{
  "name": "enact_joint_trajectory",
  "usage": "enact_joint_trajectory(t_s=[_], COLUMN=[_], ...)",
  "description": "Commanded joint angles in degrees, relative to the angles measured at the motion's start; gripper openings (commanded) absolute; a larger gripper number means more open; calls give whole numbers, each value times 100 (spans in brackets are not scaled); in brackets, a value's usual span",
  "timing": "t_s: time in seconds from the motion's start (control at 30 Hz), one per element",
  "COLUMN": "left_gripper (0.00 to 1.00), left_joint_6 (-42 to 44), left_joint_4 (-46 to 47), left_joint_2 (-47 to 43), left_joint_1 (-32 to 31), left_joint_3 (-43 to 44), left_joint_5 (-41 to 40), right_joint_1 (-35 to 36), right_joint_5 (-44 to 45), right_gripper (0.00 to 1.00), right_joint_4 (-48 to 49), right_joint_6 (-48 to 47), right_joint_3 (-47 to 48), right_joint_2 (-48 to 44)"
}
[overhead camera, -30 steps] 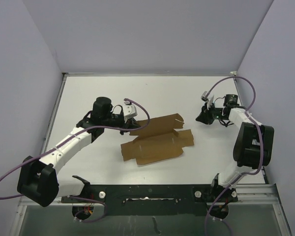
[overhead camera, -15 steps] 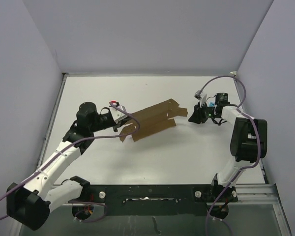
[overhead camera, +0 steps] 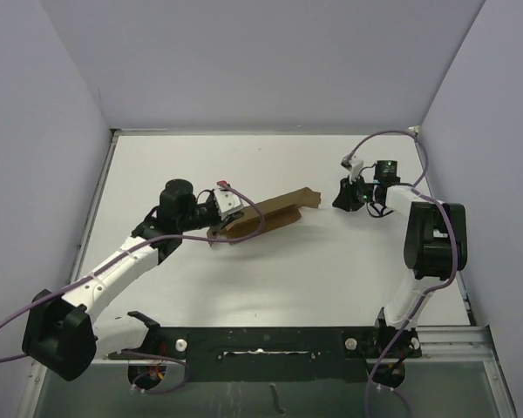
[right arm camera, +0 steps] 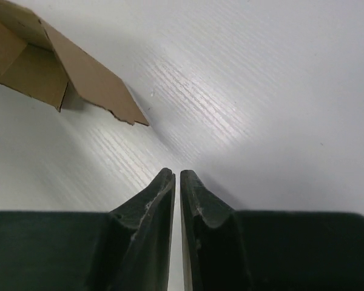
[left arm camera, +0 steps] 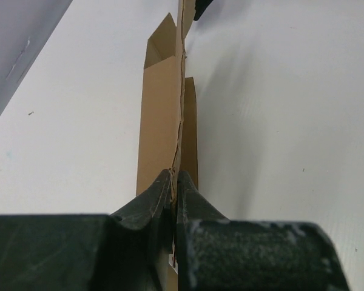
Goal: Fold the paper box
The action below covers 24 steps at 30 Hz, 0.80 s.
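Brown die-cut cardboard box sheet [overhead camera: 266,216] is at centre frame on the white counter [overhead camera: 331,279], tipped up on edge, flaps loose. No box shape yet, so nearly all folding looks left. Left end effector [overhead camera: 218,228] pinches its left end, arm held high. Right end effector [overhead camera: 342,198] is pressed together, empty, near the right tip, not touching.

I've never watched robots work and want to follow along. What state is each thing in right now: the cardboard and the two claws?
paper box: not yet folded into a box; a flattish sheet tipped up on edge, pinched at one end.
left gripper: shut on the paper box's edge.
right gripper: shut with nothing between its fingers, apart from the sheet's far corner.
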Motion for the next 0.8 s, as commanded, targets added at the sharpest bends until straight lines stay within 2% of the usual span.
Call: enact_joint_trajectory(t_s=[0.0, 0.13, 0.37, 0.53, 0.77], left_gripper=[0, 0, 0, 0, 0], left_joint_6=[24, -119, -421, -610, -741], left_joint_4=[53, 77, 131, 161, 218], left_joint_2=[136, 177, 219, 280, 283], left_joint_1=[77, 134, 360, 510, 641], left_joint_3=[217, 227, 290, 367, 366], left_joint_5=[-69, -18, 192, 372, 662], right_joint_1=[181, 230, 407, 638, 1027], right_joint_5=[124, 148, -373, -987, -1606], right_gripper=[12, 12, 13, 15, 19], right_joint_4=[538, 1068, 1862, 2066, 1715], right_joint_6=[-46, 225, 276, -192, -568], right_joint_3=[100, 323, 655, 568, 890], right_joint_2=[-299, 21, 483, 614, 713])
